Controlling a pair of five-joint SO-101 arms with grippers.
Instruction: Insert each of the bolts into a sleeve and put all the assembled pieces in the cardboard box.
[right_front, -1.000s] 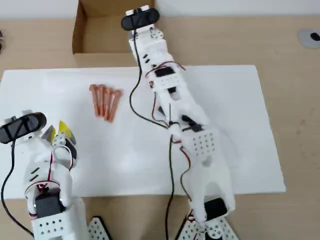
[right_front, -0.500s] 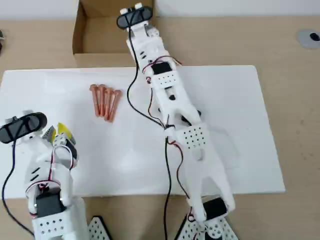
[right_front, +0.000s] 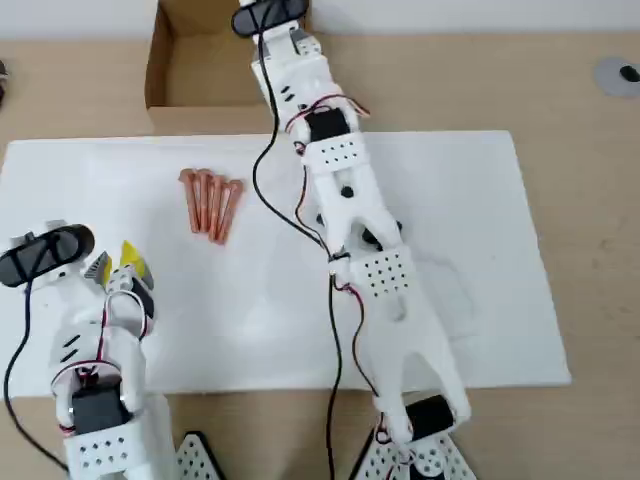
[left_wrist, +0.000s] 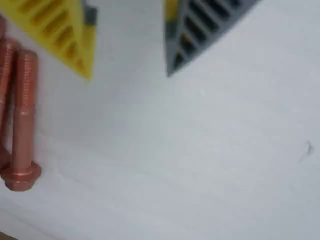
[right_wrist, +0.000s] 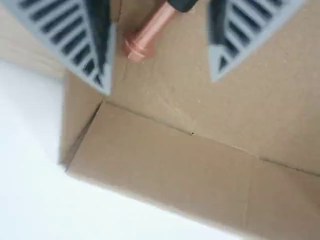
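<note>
Loose bolts: four copper bolts (right_front: 211, 205) are lying in one bunch on the sheet, and three of them are showing in the left wrist view.
Bolts in the box: one bolt (right_wrist: 147, 32) is lying inside.
Sleeves: one dark sleeve (right_wrist: 182, 4) is covering that bolt's far end.
Boxes: one cardboard box (right_front: 155, 60) is standing at the table's far side.
Sheets: one white sheet (right_front: 480, 250) is covering the table (right_front: 590, 200).
Arms: two are working here, the left arm (right_front: 95, 370) and the right arm (right_front: 370, 250).
Grippers: two are showing, the left gripper (left_wrist: 129, 72) and the right gripper (right_wrist: 160, 84).
Discs: one grey disc (right_front: 618, 72) is lying at the table's edge.
</note>
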